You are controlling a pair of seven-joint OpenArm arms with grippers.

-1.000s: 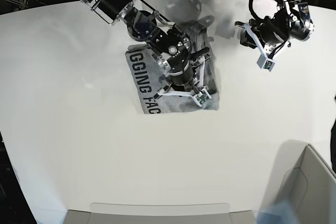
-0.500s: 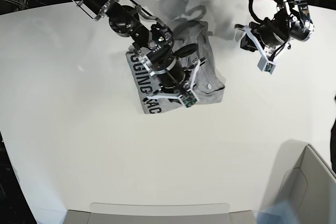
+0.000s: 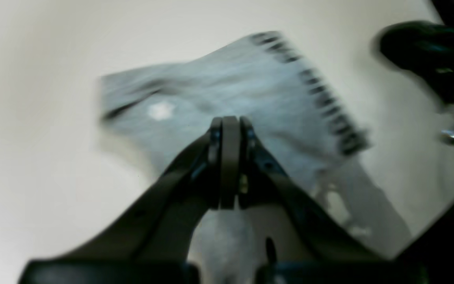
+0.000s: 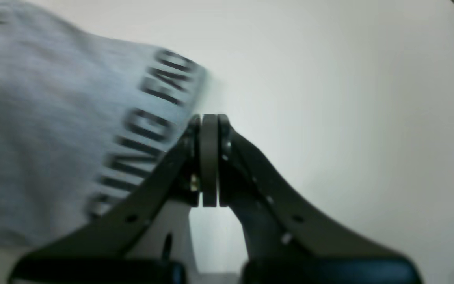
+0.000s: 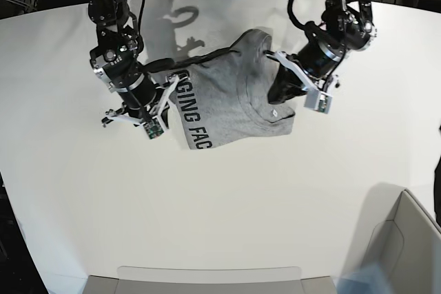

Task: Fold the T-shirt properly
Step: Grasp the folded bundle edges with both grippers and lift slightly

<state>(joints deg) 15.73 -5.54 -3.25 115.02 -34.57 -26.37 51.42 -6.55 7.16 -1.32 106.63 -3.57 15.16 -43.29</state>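
Base view: heather-grey short-sleeved cotton T-shirt [image 5: 231, 98] with dark navy block lettering lies folded into a rough rectangle on the white round table [image 5: 220, 211], toward the far middle; lettering strip runs along the shirt's left edge, white neck label on its right half. Right gripper [image 5: 167, 91] sits at the shirt's left edge beside the lettering, contact not clear. Left gripper [image 5: 274, 94] sits over the shirt's right edge, near the label; its dark body hides the tips. A grey open box [image 5: 406, 246] is well apart from the shirt, at the near right corner. Left wrist view, blurred: left gripper [image 3: 230, 123] has jaws pressed flat together with no cloth between them, tips over the grey T-shirt [image 3: 227, 90]; lettered edge runs along the shirt's right side, white label left of the tips, the other arm's black body [image 3: 428, 51] past the lettered edge. Right wrist view, blurred: right gripper [image 4: 209, 120] has jaws pressed together on nothing, tips just right of the shirt's lettered edge, over bare white table [image 4: 349, 98]; T-shirt [image 4: 45, 130] fills the left half.
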